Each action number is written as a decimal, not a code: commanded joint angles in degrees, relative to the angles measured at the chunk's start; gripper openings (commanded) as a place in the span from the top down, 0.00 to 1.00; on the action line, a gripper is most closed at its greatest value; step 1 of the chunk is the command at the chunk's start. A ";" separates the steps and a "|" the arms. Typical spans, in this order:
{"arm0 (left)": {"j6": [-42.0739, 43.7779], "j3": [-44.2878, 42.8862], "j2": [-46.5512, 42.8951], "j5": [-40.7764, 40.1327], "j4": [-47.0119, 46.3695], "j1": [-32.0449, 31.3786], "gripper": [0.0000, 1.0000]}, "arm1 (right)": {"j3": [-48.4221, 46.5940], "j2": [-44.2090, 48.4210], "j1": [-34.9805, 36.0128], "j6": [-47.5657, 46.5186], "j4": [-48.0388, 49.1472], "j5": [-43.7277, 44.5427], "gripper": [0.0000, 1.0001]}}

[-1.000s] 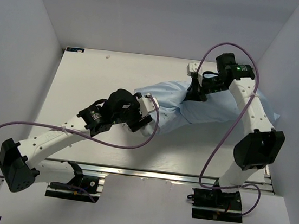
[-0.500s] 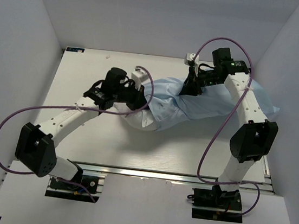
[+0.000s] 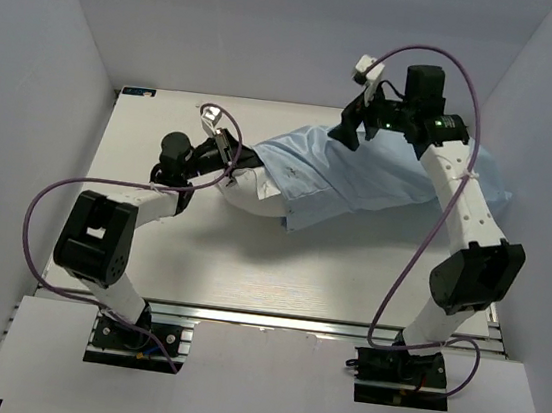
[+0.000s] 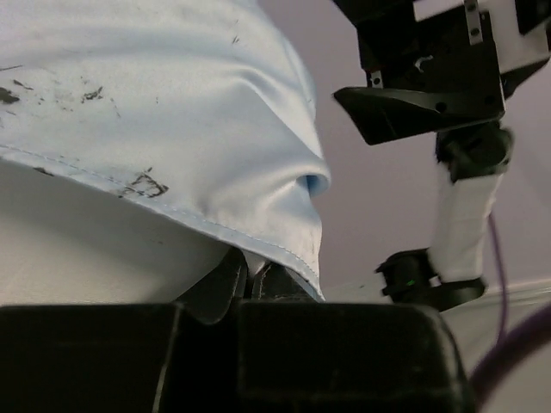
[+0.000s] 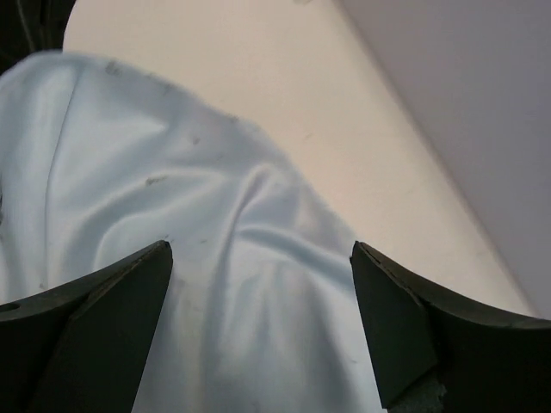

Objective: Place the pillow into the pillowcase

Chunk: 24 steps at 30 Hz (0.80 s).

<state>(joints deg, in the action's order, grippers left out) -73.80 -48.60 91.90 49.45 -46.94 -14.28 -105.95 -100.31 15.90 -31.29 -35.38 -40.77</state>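
The light blue pillowcase lies wrinkled across the back right of the table. The white pillow sticks out of its left, open end. My left gripper is shut on the pillowcase's hem at that end. In the left wrist view the stitched hem runs down into the closed left gripper, with the pillow under the pillowcase. My right gripper hangs open above the pillowcase's back edge, holding nothing. In the right wrist view, the right gripper has only pillowcase cloth below it.
White walls close in the table at the left, back and right. A metal rail runs along the near edge. Purple cables loop off both arms. The right arm's gripper shows high in the left wrist view.
My left arm swung back and shut on the pillowcase's hem, drawing it over the pillow. My right gripper opened, let go of the cloth and rose.
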 commanded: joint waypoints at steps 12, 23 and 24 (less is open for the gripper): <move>-31.67 -1.22 13.12 -17.81 -33.57 4.08 1.00 | 23.30 25.84 15.70 15.91 20.08 13.06 0.11; -31.85 -6.77 18.49 -17.46 -31.11 8.39 1.00 | 48.80 33.78 21.09 30.84 29.55 32.38 0.11; -31.84 -6.69 18.75 -17.55 -31.11 8.48 1.00 | 49.26 32.65 23.36 30.85 31.31 36.60 0.11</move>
<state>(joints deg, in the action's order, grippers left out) -104.86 -53.67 110.65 36.29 -75.11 -7.53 -58.11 -68.45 35.70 -7.18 -13.34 -18.72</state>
